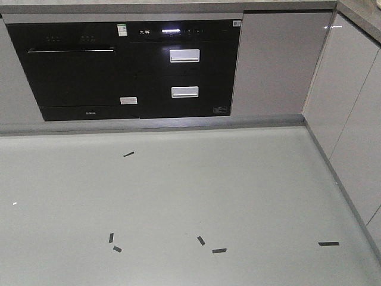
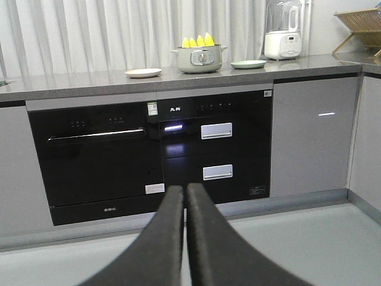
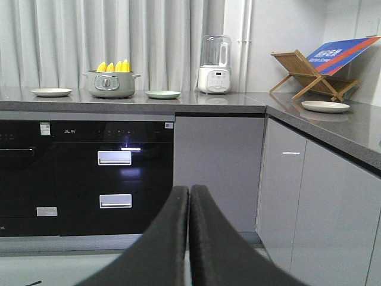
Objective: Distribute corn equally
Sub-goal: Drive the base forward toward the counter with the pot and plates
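Observation:
Several yellow corn cobs stand upright in a grey-green pot on the countertop, also visible as corn in the pot in the right wrist view. A cream plate lies left of the pot and a green plate right of it. My left gripper is shut and empty, far below and in front of the counter. My right gripper is likewise shut with nothing in it.
Black built-in appliances fill the cabinet front below the counter. A blender stands right of the green plate. On the right counter wing sit a wooden rack and another plate. Tape marks dot the grey floor.

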Motion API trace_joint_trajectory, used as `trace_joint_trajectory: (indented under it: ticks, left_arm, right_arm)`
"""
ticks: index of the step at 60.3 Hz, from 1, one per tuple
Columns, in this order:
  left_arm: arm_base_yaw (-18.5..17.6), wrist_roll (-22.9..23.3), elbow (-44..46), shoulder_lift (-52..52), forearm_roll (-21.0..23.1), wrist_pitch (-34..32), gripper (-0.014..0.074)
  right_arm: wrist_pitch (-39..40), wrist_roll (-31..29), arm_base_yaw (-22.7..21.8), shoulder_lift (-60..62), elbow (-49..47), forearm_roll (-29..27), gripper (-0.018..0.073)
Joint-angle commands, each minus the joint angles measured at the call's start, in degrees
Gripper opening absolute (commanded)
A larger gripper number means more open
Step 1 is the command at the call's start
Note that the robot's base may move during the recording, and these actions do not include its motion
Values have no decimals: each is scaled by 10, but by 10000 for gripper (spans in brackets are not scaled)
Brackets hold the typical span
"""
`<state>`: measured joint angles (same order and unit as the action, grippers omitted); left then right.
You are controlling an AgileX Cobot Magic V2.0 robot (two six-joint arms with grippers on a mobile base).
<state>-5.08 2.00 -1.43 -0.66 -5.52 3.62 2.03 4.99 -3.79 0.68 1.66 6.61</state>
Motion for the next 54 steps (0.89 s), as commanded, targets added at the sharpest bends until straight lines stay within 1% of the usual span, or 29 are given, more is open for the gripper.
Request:
trace_joint_trajectory:
  ticks: [1,54]
  left_arm:
    - [0,3,-6,-8,5,-42,-6]
    - [0,3,-6,-8,5,-42,-6]
  right_arm:
    - [45,-2,-1,4,6,6,-10]
    - [45,-2,-1,4,6,6,-10]
